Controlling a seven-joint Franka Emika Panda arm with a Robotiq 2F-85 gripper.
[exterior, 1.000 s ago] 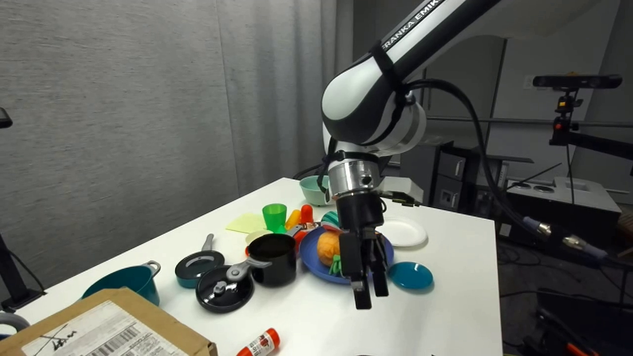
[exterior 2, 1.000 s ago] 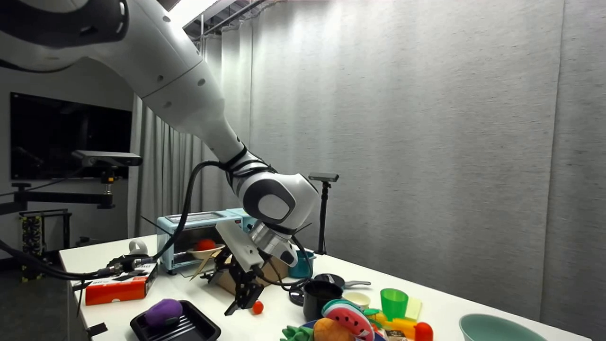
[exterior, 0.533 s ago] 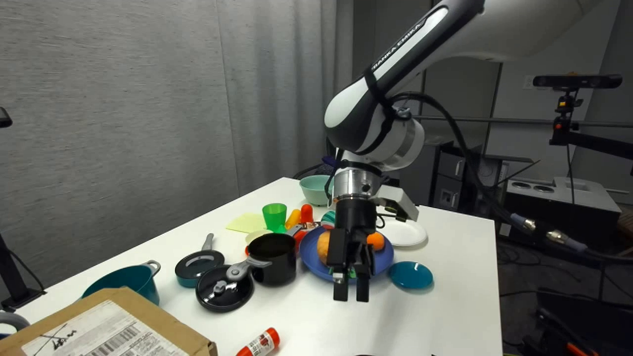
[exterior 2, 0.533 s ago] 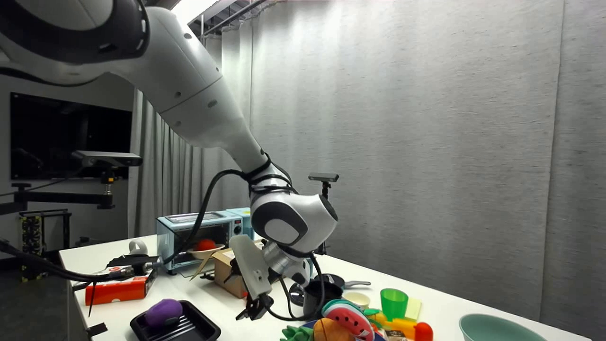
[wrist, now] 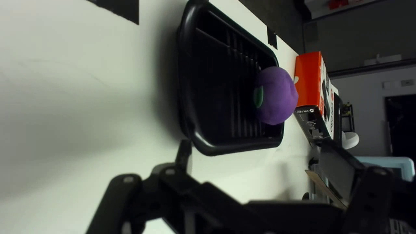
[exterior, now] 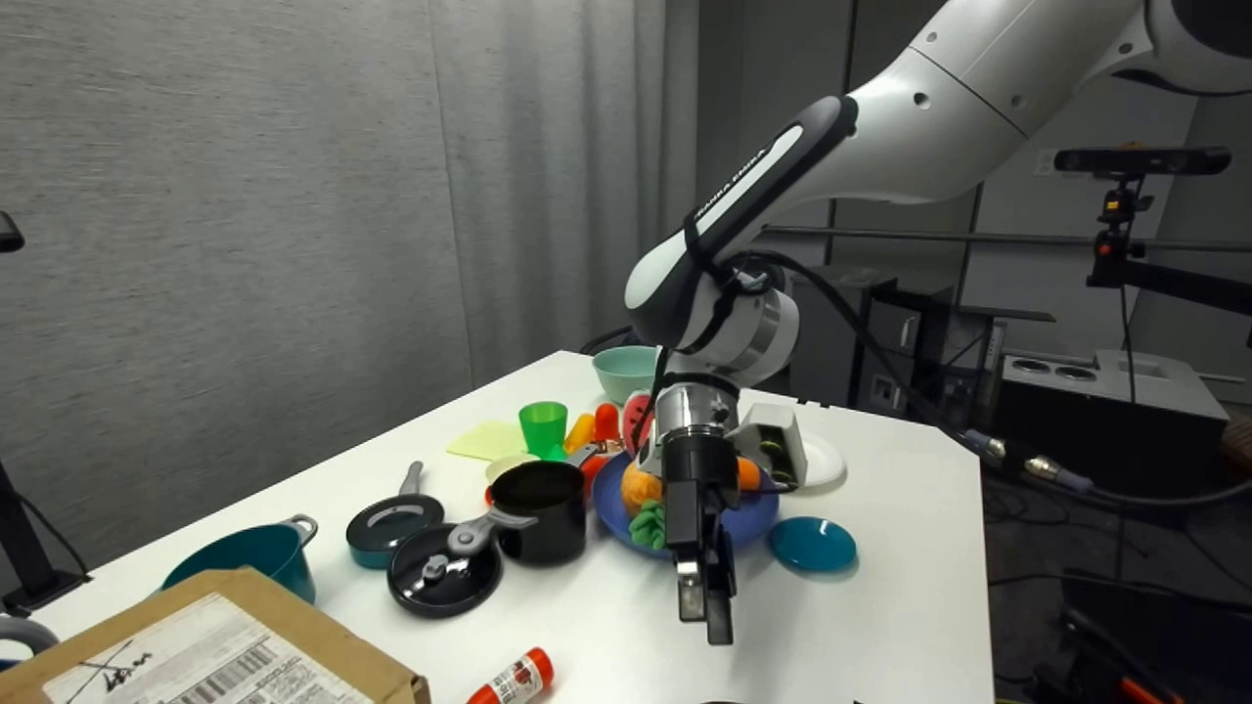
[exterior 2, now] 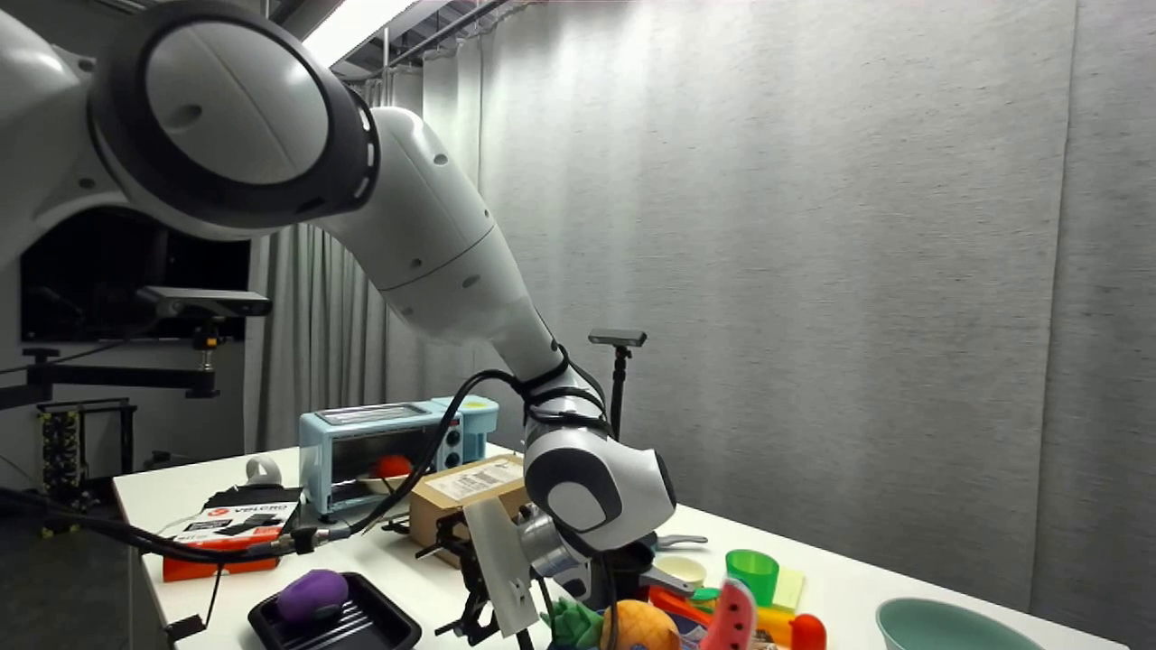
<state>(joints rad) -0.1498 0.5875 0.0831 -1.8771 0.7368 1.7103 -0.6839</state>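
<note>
My gripper (wrist: 256,144) stands open in the wrist view, nothing between its fingers. A black ridged tray (wrist: 211,149) lies beyond the fingertips, a purple eggplant (wrist: 276,96) resting in it. In an exterior view the gripper (exterior: 706,621) points down over the white table, in front of a blue plate (exterior: 611,513). That plate bears a plush pineapple (exterior: 641,486), an orange (exterior: 749,474) and a watermelon slice (exterior: 636,420), partly hidden by the wrist. Whether the arm touches these, I cannot tell. The tray (exterior 2: 406,632) and eggplant (exterior 2: 312,594) also show in an exterior view.
Left of the plate stand a black pot (exterior: 540,513) and a lid (exterior: 445,577). A teal plate (exterior: 812,545) lies to its right. Nearer are a red-capped bottle (exterior: 518,677) and a cardboard box (exterior: 210,645). A toaster oven (exterior 2: 384,451) and Velcro box (exterior 2: 226,564) are farther off.
The arm has drawn back and sunk lower over the plate, and the wrist has turned. The watermelon slice has shifted and stands more upright; the pineapple has moved a little. The gripper stays open.
</note>
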